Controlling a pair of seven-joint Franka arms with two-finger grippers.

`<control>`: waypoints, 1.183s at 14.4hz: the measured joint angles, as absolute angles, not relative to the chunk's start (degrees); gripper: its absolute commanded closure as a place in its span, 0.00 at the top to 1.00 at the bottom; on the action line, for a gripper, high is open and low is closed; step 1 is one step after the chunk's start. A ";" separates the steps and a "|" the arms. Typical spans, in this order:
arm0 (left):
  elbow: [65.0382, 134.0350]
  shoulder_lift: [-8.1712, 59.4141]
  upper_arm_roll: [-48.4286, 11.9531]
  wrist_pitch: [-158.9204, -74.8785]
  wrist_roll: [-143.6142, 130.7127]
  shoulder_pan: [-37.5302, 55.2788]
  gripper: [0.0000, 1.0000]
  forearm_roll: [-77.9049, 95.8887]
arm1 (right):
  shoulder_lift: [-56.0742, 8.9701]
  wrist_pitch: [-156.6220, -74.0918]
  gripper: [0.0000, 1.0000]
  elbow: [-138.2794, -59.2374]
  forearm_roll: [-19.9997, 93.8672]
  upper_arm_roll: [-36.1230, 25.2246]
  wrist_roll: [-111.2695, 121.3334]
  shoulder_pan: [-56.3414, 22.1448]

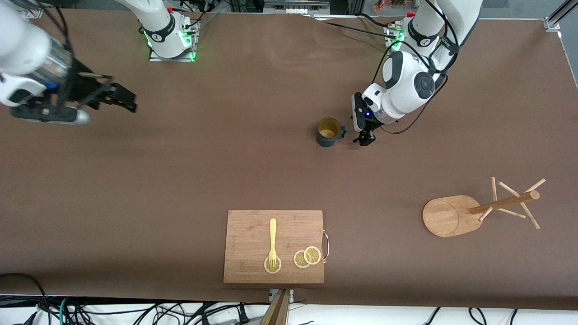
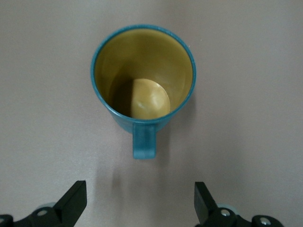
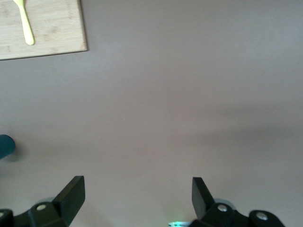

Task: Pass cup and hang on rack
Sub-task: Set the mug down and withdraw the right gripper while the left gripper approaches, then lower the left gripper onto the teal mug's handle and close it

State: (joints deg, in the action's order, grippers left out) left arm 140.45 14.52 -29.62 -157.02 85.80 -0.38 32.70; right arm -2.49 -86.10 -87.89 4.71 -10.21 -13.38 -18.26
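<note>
The dark teal cup (image 1: 328,132) with a mustard-yellow inside stands upright on the brown table, its small handle (image 2: 144,141) pointing at my left gripper. My left gripper (image 1: 365,137) is open and empty, low beside the cup on its handle side, and does not touch it. In the left wrist view the cup (image 2: 143,75) sits just ahead of the open gripper (image 2: 139,203). The wooden rack (image 1: 451,215) stands nearer to the front camera, toward the left arm's end. My right gripper (image 1: 119,97) is open and empty, raised over bare table at the right arm's end; it also shows in the right wrist view (image 3: 137,198).
A bamboo cutting board (image 1: 253,234) lies near the table's front edge, carrying a yellow fork (image 1: 272,241) and lemon slices (image 1: 307,257). The board (image 3: 47,33) also shows in the right wrist view, where a sliver of the cup (image 3: 5,146) shows at the edge.
</note>
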 measured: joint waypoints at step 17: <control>139.07 20.79 -29.55 -154.47 125.12 -0.47 1.00 79.46 | 0.58 -88.24 1.00 -91.49 0.36 -5.13 -7.31 -11.00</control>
